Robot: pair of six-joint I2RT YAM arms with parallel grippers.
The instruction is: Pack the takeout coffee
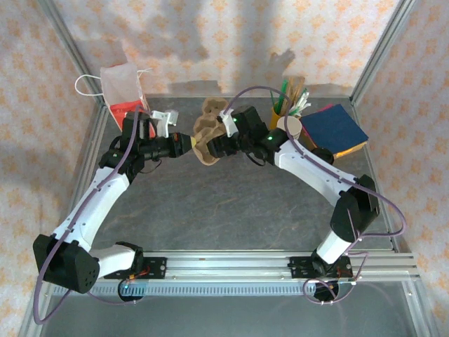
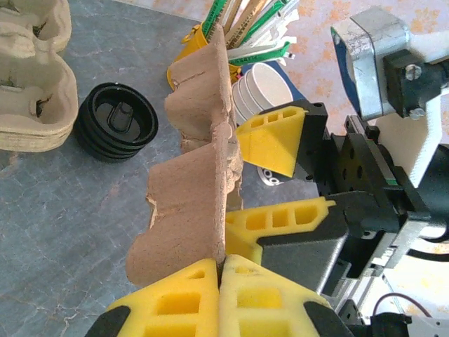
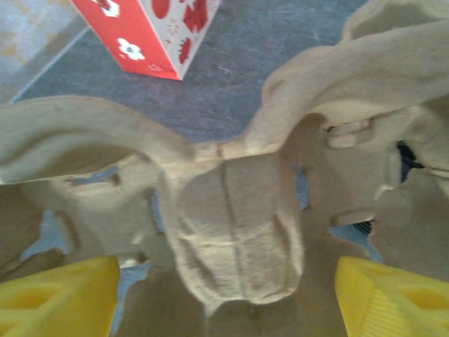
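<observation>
Left end effector (image 2: pixel 219 272) tight on pulp carrier (image 2: pixel 189 196); right end effector (image 3: pixel 224 270) wide open astride it.

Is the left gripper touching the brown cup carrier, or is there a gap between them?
Touching. In the left wrist view, the left gripper is closed on the lower edge of the cup carrier, which is pinched between its yellow fingers with no gap.

Red bag (image 1: pixel 123 90) is seen upright at the counter's (image 1: pixel 231 203) far left corner. A stack of pulp cup carriers (image 2: pixel 31 77) is noted lying flat on the counter. A single pulp carrier (image 2: pixel 193 189) is turned on edge nearby. At the far right, a yellow holder (image 1: pixel 278 112) of stirrers, stacked white-rimmed cups (image 2: pixel 270 84) and blue-topped napkins (image 1: pixel 335 126) are grouped.
</observation>
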